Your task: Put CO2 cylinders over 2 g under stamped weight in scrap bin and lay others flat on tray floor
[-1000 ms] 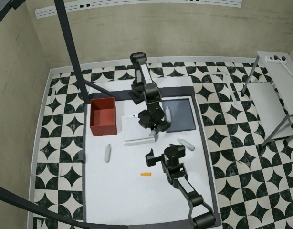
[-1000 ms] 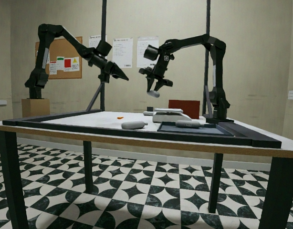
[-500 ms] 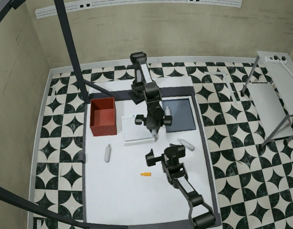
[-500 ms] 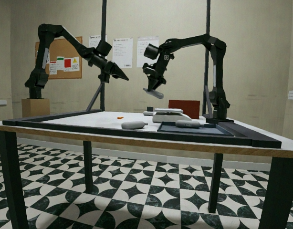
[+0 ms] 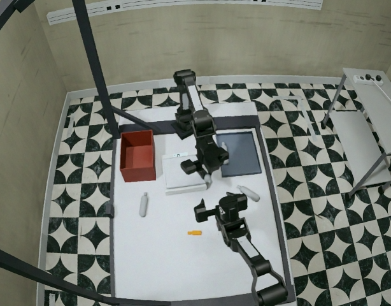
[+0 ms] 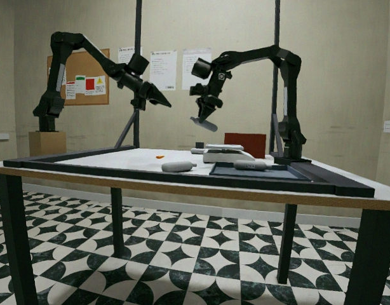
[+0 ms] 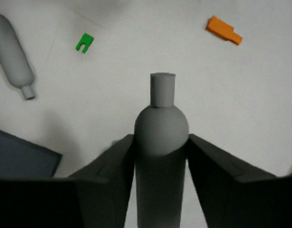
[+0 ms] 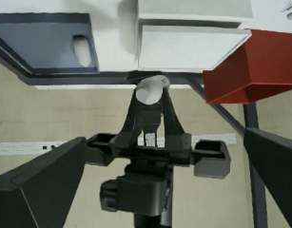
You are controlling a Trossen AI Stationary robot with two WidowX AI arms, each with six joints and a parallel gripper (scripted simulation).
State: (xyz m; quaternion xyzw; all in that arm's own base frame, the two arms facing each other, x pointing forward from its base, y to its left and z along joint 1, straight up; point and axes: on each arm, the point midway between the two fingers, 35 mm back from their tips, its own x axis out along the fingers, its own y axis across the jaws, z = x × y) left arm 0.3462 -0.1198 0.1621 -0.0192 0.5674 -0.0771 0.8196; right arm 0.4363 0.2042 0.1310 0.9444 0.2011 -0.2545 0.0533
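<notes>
Left fingers clamped on a grey cylinder (image 6: 204, 124) (image 7: 161, 128) (image 8: 151, 90), right fingers wide apart, seemingly touching nothing
</notes>
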